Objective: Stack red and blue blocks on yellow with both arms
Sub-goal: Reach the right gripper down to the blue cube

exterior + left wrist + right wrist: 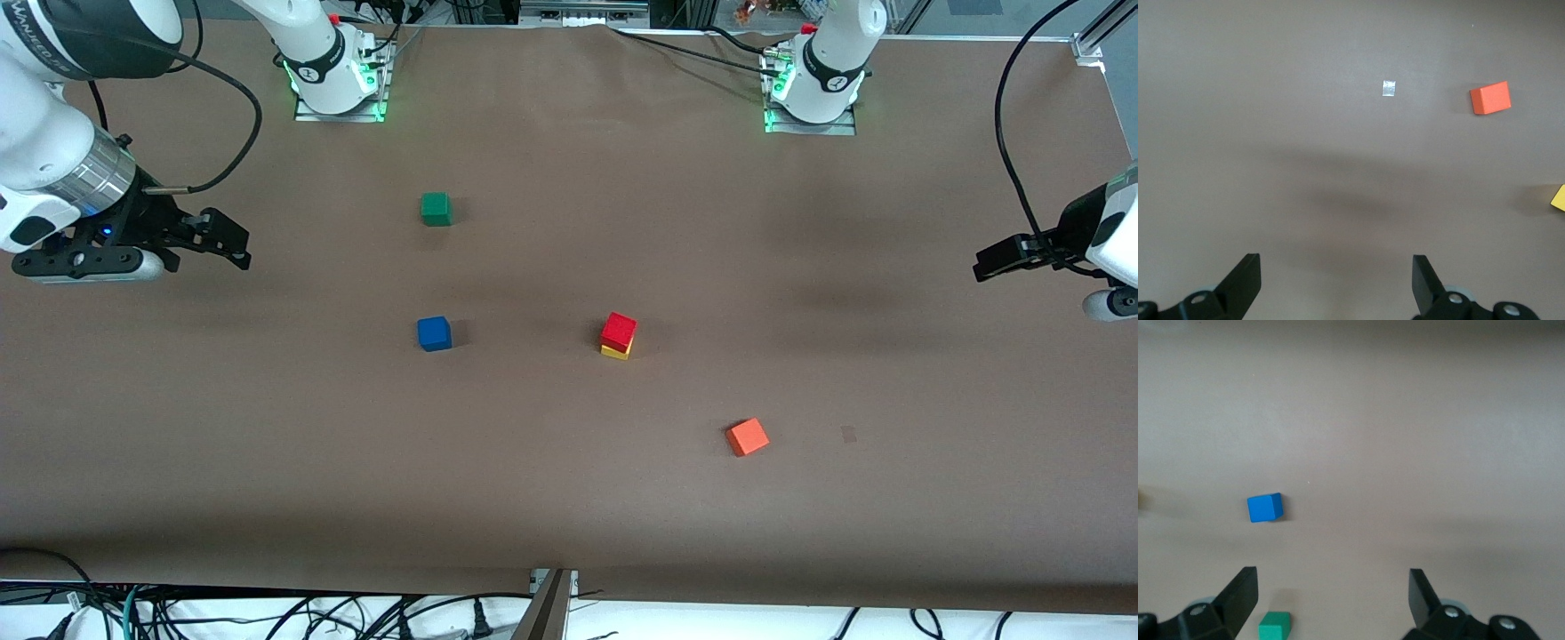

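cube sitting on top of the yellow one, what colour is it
Red. The red cube rests on the yellow cube, seen best in the front view.

Even overhead light covers the brown desk [569, 498]; soft blurred shadows lie under both arms, and green lamps glow at the bases.

A brown table [569, 498] fills nearly the whole front view under even light with soft shadows. Black cables [267, 613] tangle on a white floor along its near edge. Metal framing [1093, 40] borders one corner.
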`<state>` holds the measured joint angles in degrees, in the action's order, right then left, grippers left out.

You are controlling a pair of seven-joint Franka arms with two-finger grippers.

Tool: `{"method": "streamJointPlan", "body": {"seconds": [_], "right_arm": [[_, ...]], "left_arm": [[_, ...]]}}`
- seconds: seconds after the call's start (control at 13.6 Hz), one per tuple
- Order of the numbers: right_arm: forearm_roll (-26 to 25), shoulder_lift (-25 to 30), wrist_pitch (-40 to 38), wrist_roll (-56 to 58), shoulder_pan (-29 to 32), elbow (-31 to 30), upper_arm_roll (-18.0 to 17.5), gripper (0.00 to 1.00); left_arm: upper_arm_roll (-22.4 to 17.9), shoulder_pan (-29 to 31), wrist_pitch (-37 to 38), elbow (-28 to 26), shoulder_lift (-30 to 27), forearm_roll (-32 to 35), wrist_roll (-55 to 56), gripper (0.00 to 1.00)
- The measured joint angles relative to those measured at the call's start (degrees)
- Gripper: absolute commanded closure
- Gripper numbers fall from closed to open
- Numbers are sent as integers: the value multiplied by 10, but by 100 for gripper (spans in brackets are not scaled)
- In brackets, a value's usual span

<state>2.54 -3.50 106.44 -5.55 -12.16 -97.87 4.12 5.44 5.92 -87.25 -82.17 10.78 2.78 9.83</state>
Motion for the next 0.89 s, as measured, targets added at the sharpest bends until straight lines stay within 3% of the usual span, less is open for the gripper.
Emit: {"method": "streamJointPlan", "body": {"seconds": [0.44,0.89], "right_arm": [[-14,-110,54,2,-46,12,-3,0],[-15,-246,176,-18,-84,47,-11,0]], "left_arm": [[0,0,-1,1,2,0,0,0],[2,-1,-1,1,4,-1,0,0]]}}
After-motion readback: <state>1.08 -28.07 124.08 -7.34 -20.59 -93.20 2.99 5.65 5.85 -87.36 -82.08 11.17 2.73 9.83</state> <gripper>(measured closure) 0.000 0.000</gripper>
